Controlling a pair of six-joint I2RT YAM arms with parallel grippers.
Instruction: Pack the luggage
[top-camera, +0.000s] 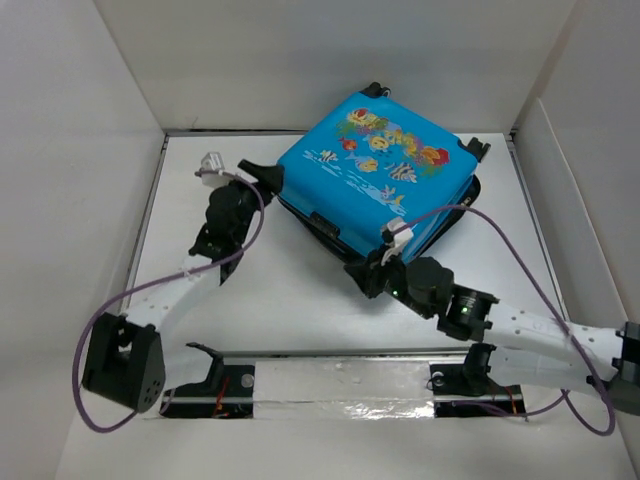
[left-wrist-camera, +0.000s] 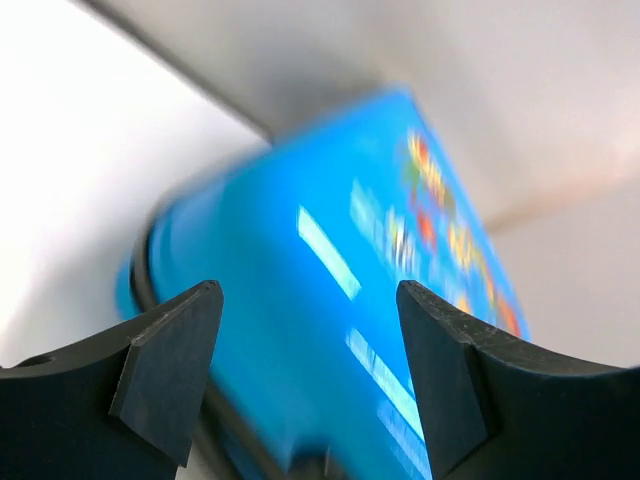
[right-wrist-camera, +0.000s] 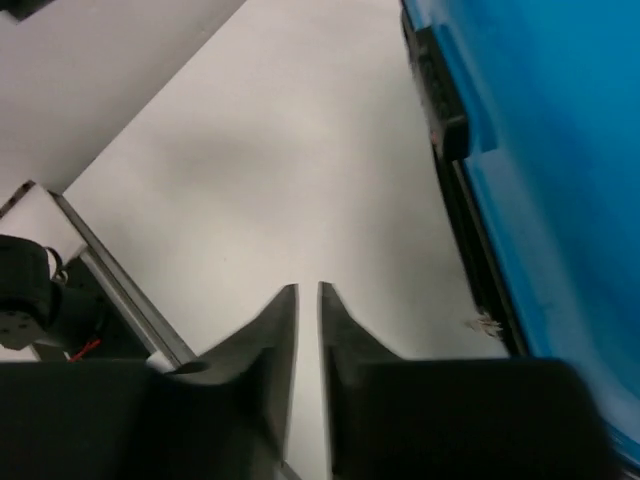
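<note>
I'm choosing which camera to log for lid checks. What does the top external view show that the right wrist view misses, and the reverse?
Only top external: the whole fish-print lid of the luggage, facing up, and the left gripper at its left corner. Only right wrist: the right gripper up close, nearly shut with nothing in it, over the table. Both: the blue shell, its black edge trim and the white table.

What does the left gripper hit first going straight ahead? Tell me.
The left gripper, open, points at the bright-blue hard-shell suitcase; its side would likely come first, though blur hides how near.
</note>
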